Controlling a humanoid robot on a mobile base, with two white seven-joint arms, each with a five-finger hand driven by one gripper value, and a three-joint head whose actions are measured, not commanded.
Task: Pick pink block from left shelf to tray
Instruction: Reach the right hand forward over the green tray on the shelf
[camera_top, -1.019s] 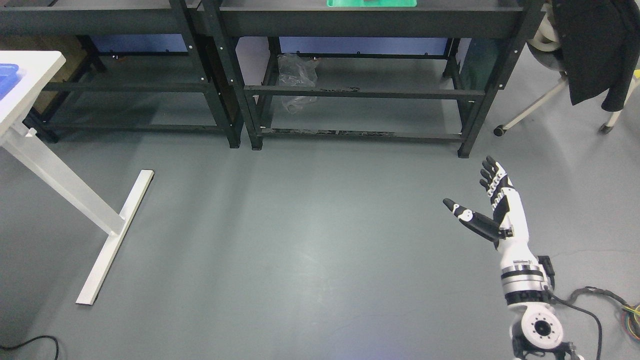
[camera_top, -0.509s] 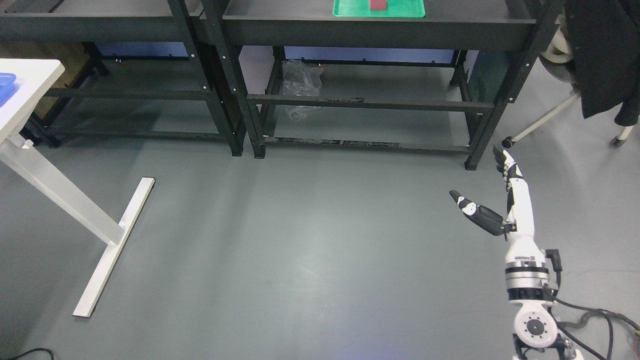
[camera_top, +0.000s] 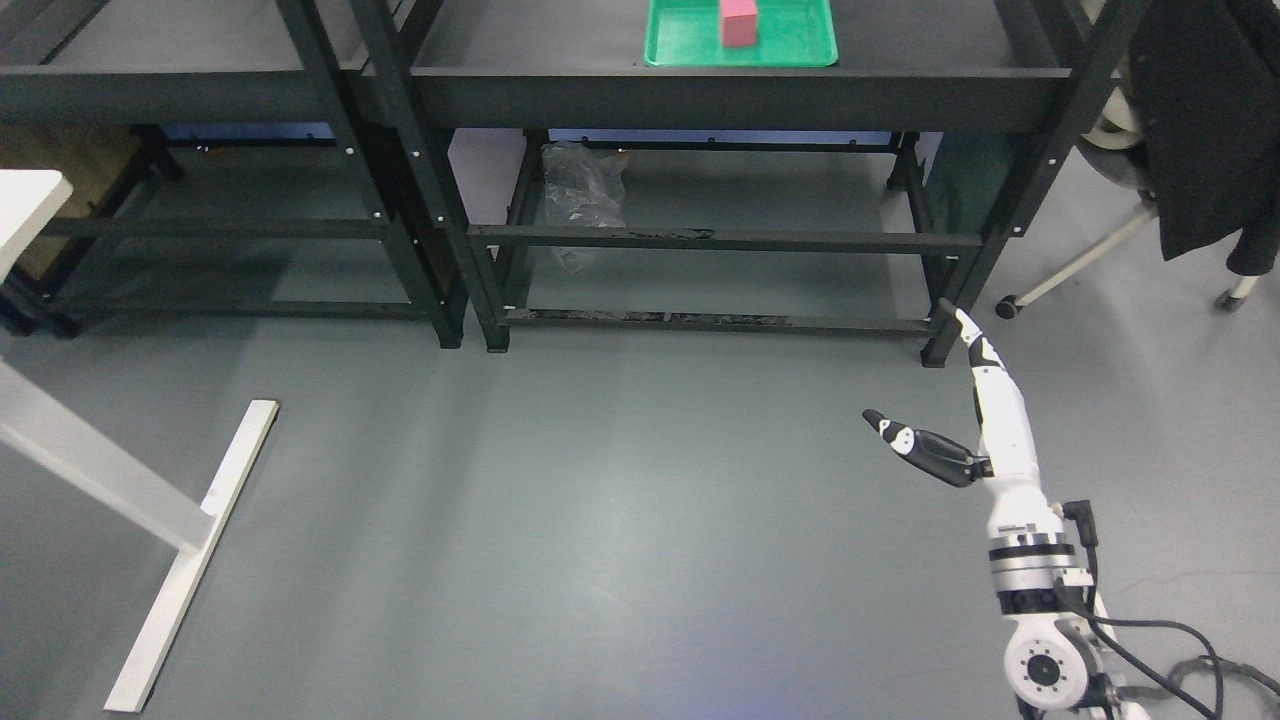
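Pink block (camera_top: 740, 22) is sitting in the green tray (camera_top: 690, 48) on the shelf while I'm holding my right hand (camera_top: 975, 420) spread, empty, ready to reach

Single head view, high and tilted down toward grey floor (camera_top: 600, 520) and far black shelving (camera_top: 700, 85)

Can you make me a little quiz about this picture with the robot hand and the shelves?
1. True or false: the small pink block lies on the grey floor.
2. What colour is the flat plastic tray under the block?
3. The right robot hand is: A) gripping the block, B) open and holding nothing, C) touching the black metal shelf.

Key: 1 false, it sits in the tray; 2 green; 3 B.
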